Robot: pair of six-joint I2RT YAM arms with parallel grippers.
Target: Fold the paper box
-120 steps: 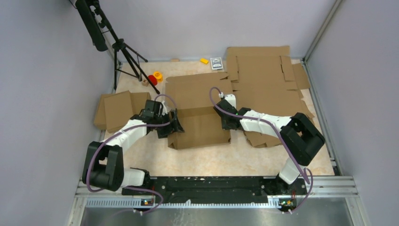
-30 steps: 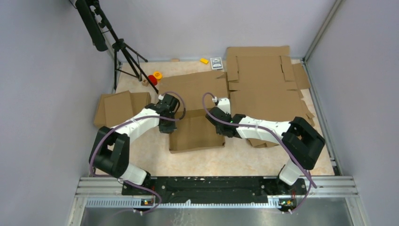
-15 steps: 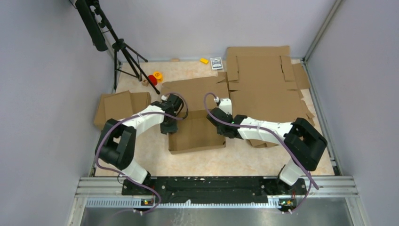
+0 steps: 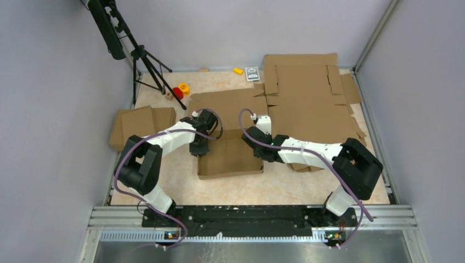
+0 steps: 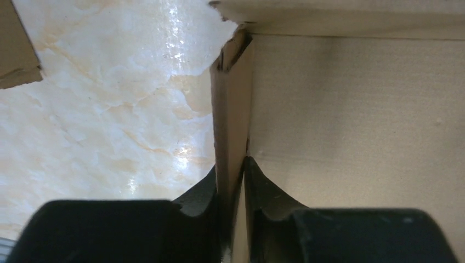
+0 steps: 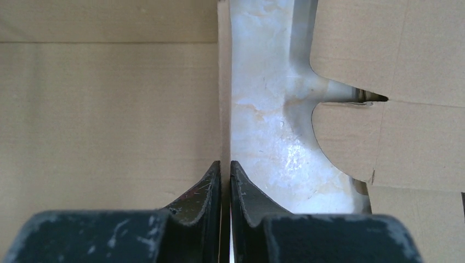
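Note:
The paper box lies in the middle of the table as a shallow brown carton, with a large flap spread out behind it. My left gripper is at its left wall. In the left wrist view the left gripper is shut on that doubled-over wall. My right gripper is at the right wall. In the right wrist view the right gripper pinches the thin upright edge, with the box floor to its left.
A pile of slotted cardboard sheets covers the back right, close to the box's right side. Smaller cardboard pieces lie at the left. A tripod, a red and yellow toy, a yellow block and a small card box stand at the back.
My left arm has swung in toward the box, and its gripper has closed on the left wall. The right gripper has barely moved.

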